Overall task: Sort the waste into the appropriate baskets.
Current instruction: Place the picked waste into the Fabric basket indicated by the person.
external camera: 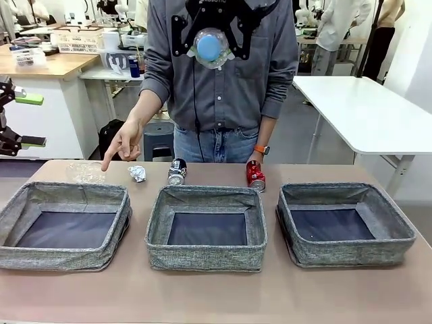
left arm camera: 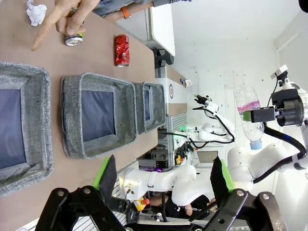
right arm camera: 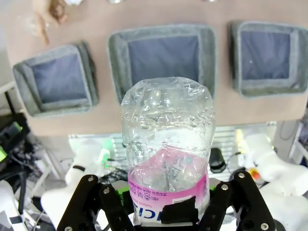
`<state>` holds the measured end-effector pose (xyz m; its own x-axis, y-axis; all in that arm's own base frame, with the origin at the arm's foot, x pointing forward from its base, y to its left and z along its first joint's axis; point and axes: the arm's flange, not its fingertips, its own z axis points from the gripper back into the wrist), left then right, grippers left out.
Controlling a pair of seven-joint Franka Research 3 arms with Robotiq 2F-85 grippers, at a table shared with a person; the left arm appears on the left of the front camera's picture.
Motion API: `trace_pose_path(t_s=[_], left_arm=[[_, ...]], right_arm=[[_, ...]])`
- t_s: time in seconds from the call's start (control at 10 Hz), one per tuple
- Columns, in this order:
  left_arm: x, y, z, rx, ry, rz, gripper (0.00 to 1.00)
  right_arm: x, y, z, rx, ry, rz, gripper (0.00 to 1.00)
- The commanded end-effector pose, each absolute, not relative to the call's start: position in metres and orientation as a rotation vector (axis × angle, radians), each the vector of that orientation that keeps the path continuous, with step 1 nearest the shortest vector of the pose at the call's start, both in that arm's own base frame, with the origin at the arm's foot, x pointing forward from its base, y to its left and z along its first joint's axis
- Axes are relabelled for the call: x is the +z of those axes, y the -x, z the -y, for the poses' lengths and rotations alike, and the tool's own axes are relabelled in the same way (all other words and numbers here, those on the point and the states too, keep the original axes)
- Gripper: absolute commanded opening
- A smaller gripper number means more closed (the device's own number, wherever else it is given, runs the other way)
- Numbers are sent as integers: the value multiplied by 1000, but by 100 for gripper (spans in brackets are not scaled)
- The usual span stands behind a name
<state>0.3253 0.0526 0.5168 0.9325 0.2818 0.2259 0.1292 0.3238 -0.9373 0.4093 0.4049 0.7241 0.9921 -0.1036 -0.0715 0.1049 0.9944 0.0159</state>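
Right claw (right arm camera: 167, 204) clamped on pink-label bottle (right arm camera: 166, 139), high above baskets (right arm camera: 118, 62); left claw (left arm camera: 163, 168) wide open, empty.

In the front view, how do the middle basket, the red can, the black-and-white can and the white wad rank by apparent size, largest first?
Largest: middle basket.
Next: red can and black-and-white can, which look about alike, so I do not rank one above the other.
Smallest: white wad.
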Motion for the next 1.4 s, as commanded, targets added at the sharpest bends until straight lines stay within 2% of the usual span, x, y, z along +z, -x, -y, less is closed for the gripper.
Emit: trace_pose_path(t_s=[0.0, 0.2, 0.3, 0.4, 0.5, 0.6, 0.8, 0.9, 1.0, 1.1, 1.2, 1.3], left_arm=[[517, -325, -51, 86, 1267, 399, 100], [517, -325, -53, 103, 1246, 381, 100], [529, -324, -59, -30, 1120, 348, 100], [527, -318, -76, -140, 887, 343, 100], [521, -308, -107, -141, 711, 322, 100], [521, -294, -151, -54, 658, 306, 100], [530, -263, -216, 76, 690, 350, 100], [533, -253, -236, 104, 752, 423, 100], [533, -246, -248, 108, 851, 481, 100], [530, -249, -247, 166, 1008, 516, 100], [529, -237, -251, 153, 732, 412, 100], [529, -237, -251, 153, 732, 412, 100]], right_arm=[[728, -408, -406, -129, -41, -83, 0], [728, -408, -406, -129, -41, -83, 0], [724, -409, -405, -105, -20, -71, 0], [710, -413, -433, 26, -68, -38, 0], [674, -418, -470, 131, -123, -53, 0], [635, -417, -514, 194, -205, -74, 0], [585, -402, -594, 247, -233, -93, 0], [569, -390, -630, 285, -256, -127, 0], [557, -376, -657, 336, -254, -133, 0], [558, -380, -648, 295, -196, -74, 0], [529, -368, -636, 285, -251, -138, 0], [529, -368, -636, 285, -251, -138, 0]])
